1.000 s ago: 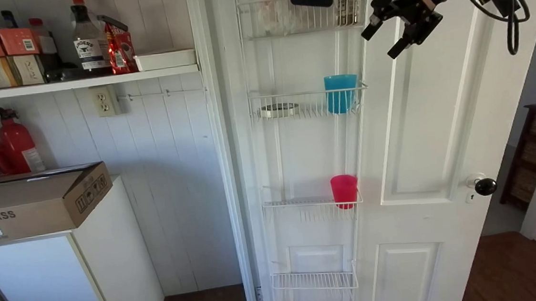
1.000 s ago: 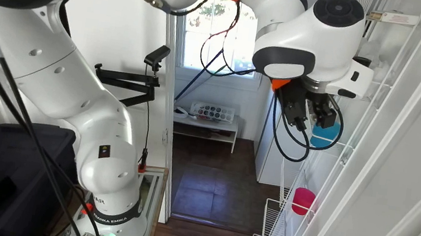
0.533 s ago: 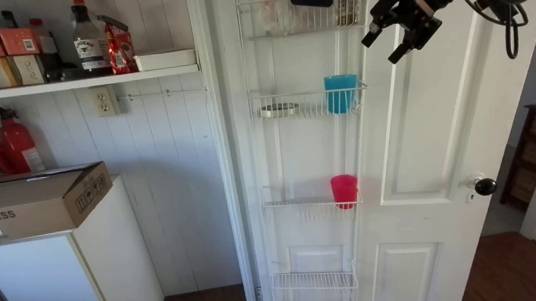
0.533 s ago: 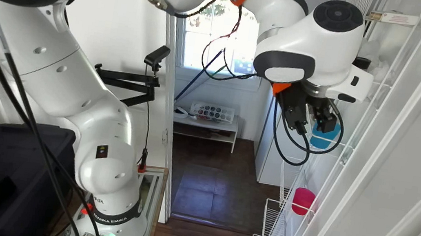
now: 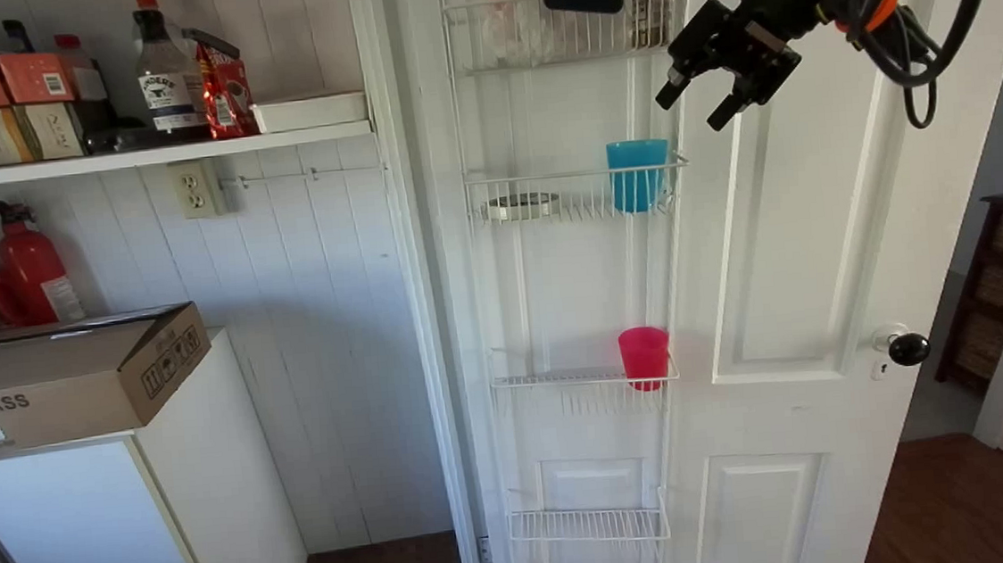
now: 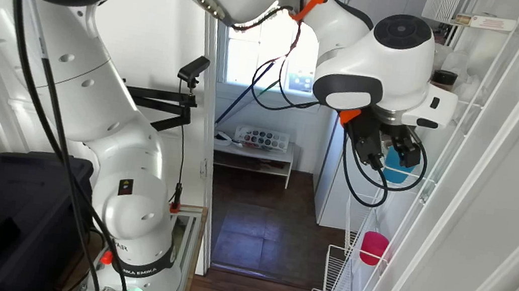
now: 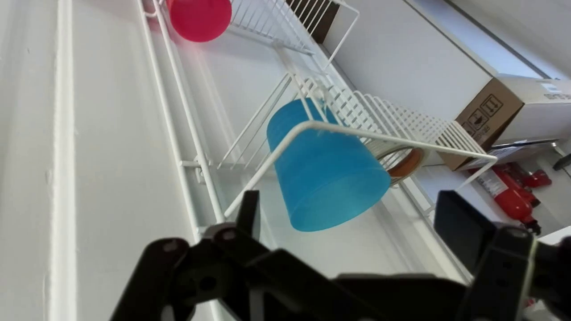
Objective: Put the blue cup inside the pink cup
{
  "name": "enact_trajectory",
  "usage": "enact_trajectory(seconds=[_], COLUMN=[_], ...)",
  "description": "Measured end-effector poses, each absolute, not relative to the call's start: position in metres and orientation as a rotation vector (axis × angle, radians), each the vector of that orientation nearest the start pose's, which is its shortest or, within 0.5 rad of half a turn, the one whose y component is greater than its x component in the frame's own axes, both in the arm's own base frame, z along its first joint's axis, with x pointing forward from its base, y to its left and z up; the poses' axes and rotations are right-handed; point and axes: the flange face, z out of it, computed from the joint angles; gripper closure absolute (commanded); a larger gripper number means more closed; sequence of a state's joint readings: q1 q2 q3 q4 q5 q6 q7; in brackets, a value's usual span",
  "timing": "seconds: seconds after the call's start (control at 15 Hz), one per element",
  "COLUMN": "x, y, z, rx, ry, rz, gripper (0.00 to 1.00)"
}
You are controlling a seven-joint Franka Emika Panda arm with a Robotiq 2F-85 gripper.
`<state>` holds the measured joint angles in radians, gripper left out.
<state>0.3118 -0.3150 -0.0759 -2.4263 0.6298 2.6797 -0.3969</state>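
My gripper (image 5: 692, 107) is released, its two fingers (image 7: 459, 227) standing wide apart. In an exterior view it hangs tilted, tips pointing downward, above the blue cup (image 5: 639, 177) and off to one side of it. From my wrist I see that cup in the gap between my fingers, beyond their tips and apart from both; how much depth separates us I cannot fairly judge from these angles. In an exterior view my white arm (image 6: 396, 73) reaches over toward the rack, and my gripper hides part of the blue cup.

The blue cup stands upright at the end of an upper wire shelf (image 5: 565, 174) on the white door (image 5: 784, 232), behind the front rail, and a tape roll (image 5: 524, 212) lies flat on the same shelf. The pink cup (image 5: 644, 358) stands upright on the lower wire shelf (image 5: 563, 381), near the same end, well apart from my fingers.
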Motion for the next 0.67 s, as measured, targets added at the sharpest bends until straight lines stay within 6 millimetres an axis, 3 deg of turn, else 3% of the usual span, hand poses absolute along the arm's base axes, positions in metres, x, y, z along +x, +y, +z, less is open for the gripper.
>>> enact_trajectory(seconds=[0.67], x=[0.491], y=[0.108], z=[0.453], rx=[-2.658], ry=[-0.075], rz=[-0.93], gripper=[0.02])
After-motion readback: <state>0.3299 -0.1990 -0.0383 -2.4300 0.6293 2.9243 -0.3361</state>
